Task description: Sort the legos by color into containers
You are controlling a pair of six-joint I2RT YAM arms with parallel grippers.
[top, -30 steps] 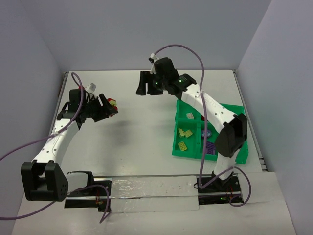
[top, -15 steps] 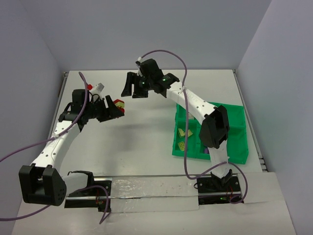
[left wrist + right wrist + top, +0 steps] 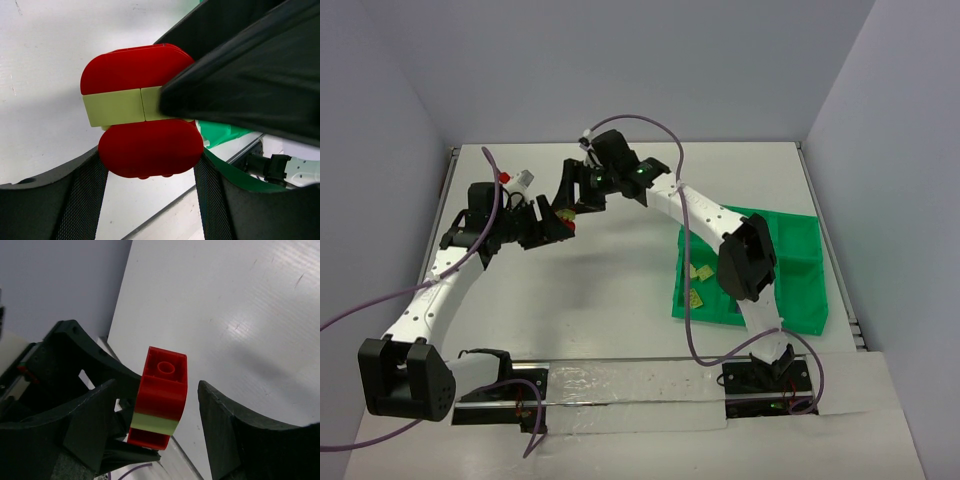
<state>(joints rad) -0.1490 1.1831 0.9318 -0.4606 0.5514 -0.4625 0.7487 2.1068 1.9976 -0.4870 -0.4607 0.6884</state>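
The left tool [image 3: 150,172] pinches the lower red brick of a lego stack [image 3: 137,107]: red, two pale yellow-green side by side, red. The stack's long axis runs straight out from the fingers. Its hollow end face is turned toward the right tool [image 3: 157,387], whose fingers stand spread on either side of the upper red brick. The stack hangs above the far left of the surface [image 3: 620,290], well apart from the green tray [image 3: 800,250], where yellow-green bricks [image 3: 700,272] lie. A second ago the right tool hovered well apart from the stack, nearer the tray.
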